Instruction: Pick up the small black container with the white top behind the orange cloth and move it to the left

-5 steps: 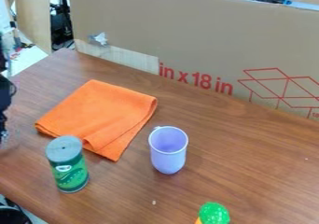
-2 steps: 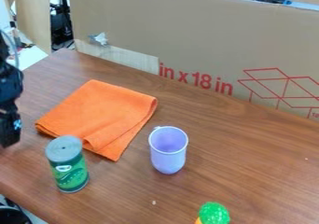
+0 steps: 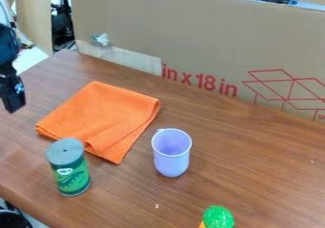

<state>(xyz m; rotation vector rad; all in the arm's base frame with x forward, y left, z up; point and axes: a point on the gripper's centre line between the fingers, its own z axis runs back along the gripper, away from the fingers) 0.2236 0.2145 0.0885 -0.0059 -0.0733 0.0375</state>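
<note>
The black gripper (image 3: 13,96) hangs at the left edge of the camera view, above the table and left of the orange cloth (image 3: 105,118), apart from it. The cloth lies folded flat, with one corner pointing toward the front. In front of its lower left side stands a green can (image 3: 68,167) with a grey lid, upright. A light purple cup (image 3: 171,153) is upright to the right of the can, its opening facing up. At the bottom edge is part of a green and orange object (image 3: 217,217).
A large cardboard sheet (image 3: 190,42) with red print stands along the back of the brown table (image 3: 254,160). The table's left front edge runs down past the can. A dark round object (image 3: 13,220) lies beyond that edge.
The arm has come further into view at the left edge, and since the last earlier frame its gripper has risen toward the back. The cloth, can and cup have stayed put.
</note>
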